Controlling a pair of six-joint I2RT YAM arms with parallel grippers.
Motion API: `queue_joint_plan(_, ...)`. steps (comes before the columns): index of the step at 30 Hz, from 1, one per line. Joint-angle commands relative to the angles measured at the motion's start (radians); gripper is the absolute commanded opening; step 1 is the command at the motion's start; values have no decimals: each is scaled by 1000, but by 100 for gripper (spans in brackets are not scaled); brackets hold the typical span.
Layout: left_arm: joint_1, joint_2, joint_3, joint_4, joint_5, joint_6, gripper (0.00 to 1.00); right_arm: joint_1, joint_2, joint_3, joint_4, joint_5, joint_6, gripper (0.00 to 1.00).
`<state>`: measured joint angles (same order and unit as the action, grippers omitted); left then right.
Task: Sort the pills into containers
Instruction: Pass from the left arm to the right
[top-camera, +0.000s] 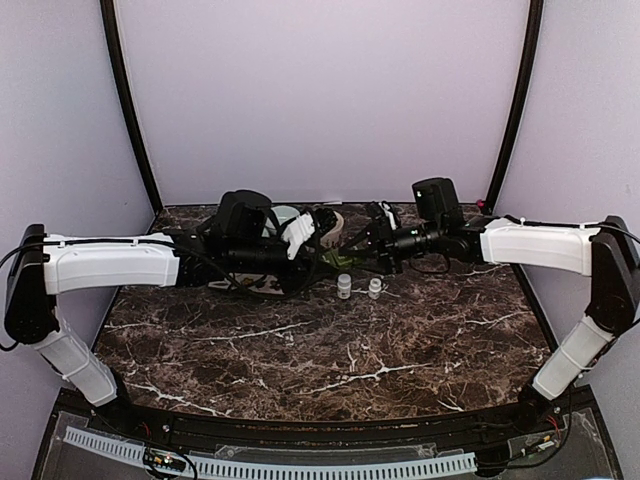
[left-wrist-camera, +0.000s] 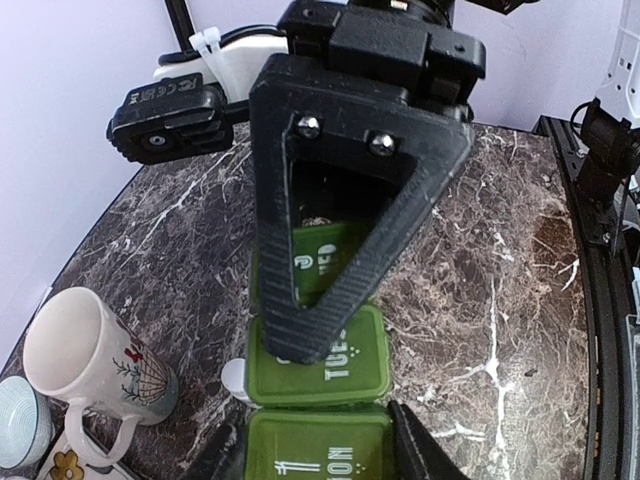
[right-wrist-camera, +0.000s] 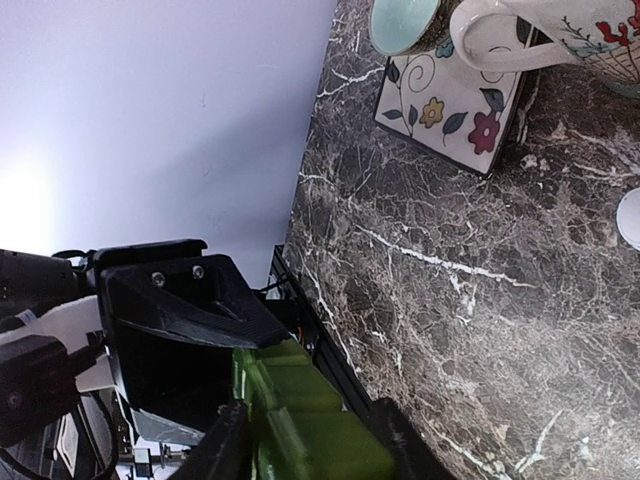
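A green weekly pill organizer (left-wrist-camera: 400, 350) with lids marked MON, TUE and further days is held above the marble table (top-camera: 330, 350) at the back. My left gripper (left-wrist-camera: 320, 450) is shut on its MON end, one finger against each side. My right gripper (right-wrist-camera: 310, 445) clamps the same organizer (right-wrist-camera: 300, 400) from the other end; in the left wrist view its black triangular finger (left-wrist-camera: 300, 320) lies across the TUE lid. All the lids in view are down, and no pills are visible. Two small white vials (top-camera: 344, 286) (top-camera: 375, 287) stand on the table just in front of the grippers.
A white mug (left-wrist-camera: 90, 350) with a red and green pattern, a pale blue bowl (left-wrist-camera: 18, 420) and a flowered coaster (right-wrist-camera: 450, 100) sit at the back left. A white vial cap (left-wrist-camera: 235, 378) shows beside the organizer. A black frame borders the table's edges.
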<state>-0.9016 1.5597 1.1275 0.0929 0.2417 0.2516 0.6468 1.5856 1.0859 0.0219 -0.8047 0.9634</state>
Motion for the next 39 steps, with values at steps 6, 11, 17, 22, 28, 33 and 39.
queue_joint_plan(6, -8, 17, 45, -6, -19, -9, 0, 15, 29, -10, 70, -63, -13, 6)
queue_joint_plan(11, -8, -9, 28, -12, -42, -28, 22, 11, 27, -17, 89, -71, -8, 0)
queue_joint_plan(17, -8, -37, 21, -35, -74, -28, 40, 5, 15, -40, 103, -63, -6, 0)
queue_joint_plan(22, -8, -42, 40, -86, -55, -30, 51, 3, 15, -46, 100, -53, -16, 0)
queue_joint_plan(28, -8, -48, 55, -117, -49, -37, 58, 3, 15, -49, 96, -40, -28, 0)
queue_joint_plan(33, -8, -45, 60, -131, -43, -39, 52, 2, -20, -49, 96, -36, -30, 0)
queue_joint_plan(39, -8, -50, 59, -122, -71, -43, 52, 1, -20, -47, 87, -35, -37, 0)
